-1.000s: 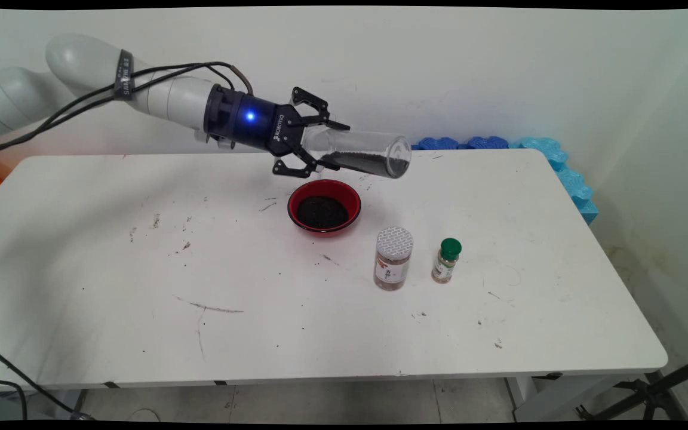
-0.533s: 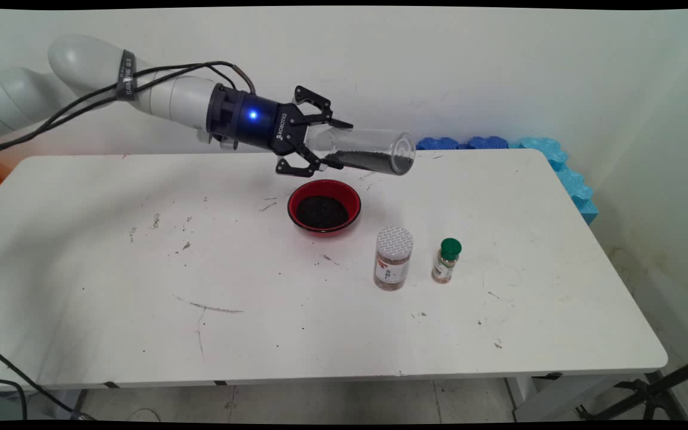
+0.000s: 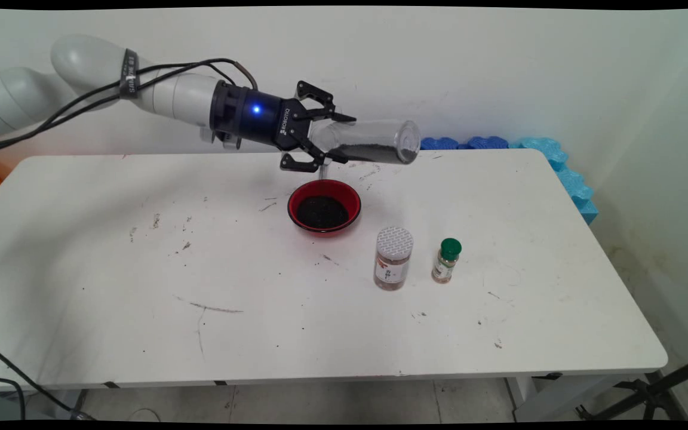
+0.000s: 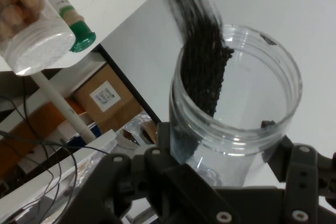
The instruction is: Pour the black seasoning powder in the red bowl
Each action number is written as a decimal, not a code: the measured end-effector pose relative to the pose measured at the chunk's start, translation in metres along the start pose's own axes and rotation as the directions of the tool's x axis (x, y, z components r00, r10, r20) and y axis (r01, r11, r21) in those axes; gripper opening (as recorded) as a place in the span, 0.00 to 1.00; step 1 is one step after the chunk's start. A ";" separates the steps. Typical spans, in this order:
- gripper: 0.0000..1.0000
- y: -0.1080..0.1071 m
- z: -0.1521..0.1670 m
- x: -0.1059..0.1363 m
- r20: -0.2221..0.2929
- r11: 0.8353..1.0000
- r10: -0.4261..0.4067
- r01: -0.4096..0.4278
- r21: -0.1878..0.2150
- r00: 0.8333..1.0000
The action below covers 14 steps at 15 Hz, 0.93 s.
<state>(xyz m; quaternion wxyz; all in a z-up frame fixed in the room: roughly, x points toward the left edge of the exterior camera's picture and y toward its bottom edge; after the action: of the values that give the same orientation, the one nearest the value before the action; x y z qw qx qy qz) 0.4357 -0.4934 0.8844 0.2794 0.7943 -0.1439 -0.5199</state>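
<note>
Gripper (image 3: 326, 142) clamped on clear jar (image 3: 374, 141), held nearly level in the air, black grains along its lower side. Red bowl (image 3: 323, 208) of black grains sits below. Nearby: white-lidded jar (image 3: 393, 258), green-capped bottle (image 3: 446, 260), table (image 3: 111, 269).

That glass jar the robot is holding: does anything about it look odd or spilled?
The gripper holds the clear jar sideways above the table, dark grains lying along its lower side. Specks and smudges dot the table near the red bowl.
</note>
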 end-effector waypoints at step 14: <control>0.00 -0.001 0.001 0.005 -0.015 1.000 0.003 -0.003 -0.001 1.000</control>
<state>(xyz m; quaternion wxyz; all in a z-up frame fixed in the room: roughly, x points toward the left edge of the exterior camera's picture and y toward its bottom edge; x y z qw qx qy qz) 0.4371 -0.4958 0.8800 0.2815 0.7978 -0.1427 -0.5137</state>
